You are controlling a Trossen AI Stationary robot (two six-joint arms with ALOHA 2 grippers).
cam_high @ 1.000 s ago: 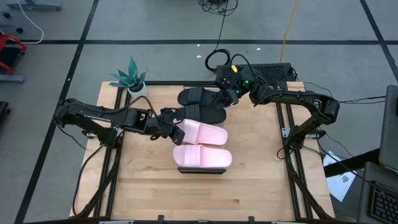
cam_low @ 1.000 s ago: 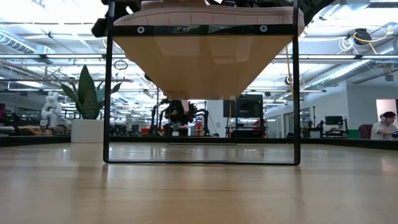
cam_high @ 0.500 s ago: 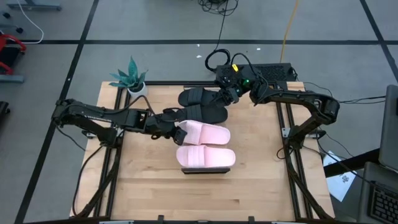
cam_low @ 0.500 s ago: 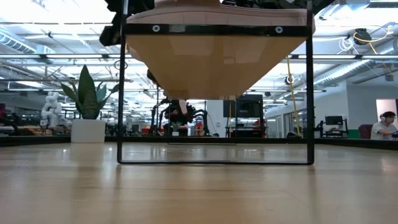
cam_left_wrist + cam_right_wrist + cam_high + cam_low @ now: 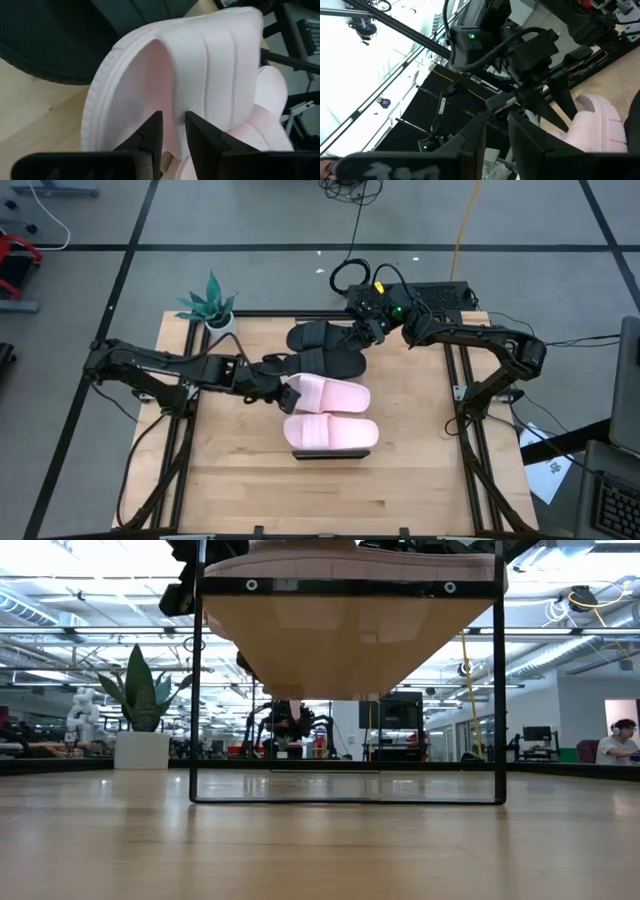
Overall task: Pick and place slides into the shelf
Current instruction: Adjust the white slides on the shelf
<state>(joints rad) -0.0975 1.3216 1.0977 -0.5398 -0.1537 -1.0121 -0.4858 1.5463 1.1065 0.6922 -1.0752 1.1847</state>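
Observation:
Two pale pink slides lie side by side, one behind the other. The near one sits on top of the shelf, whose dark front edge shows below it and whose frame fills the low view. My left gripper is shut on the far pink slide's left end. Two black slides lie soles down on the shelf farther back. My right gripper hovers at their right end with a narrow gap and nothing between its fingers. My left gripper pinches the edge of the far pink slide's strap. One finger is inside the strap opening and the other is on its ribbed outer face. The fingers come from the table's left, slanting down. The slide lies about level beside the near pink slide.
A potted plant stands at the table's far left corner. Dark frame rails run along both sides of the table. Bare wood lies in front of the shelf.
My left gripper moved a little toward the table's right edge with the pink slide. The shelf, with both pink slides on it, slid right along the table. Over the last half second everything has kept still.

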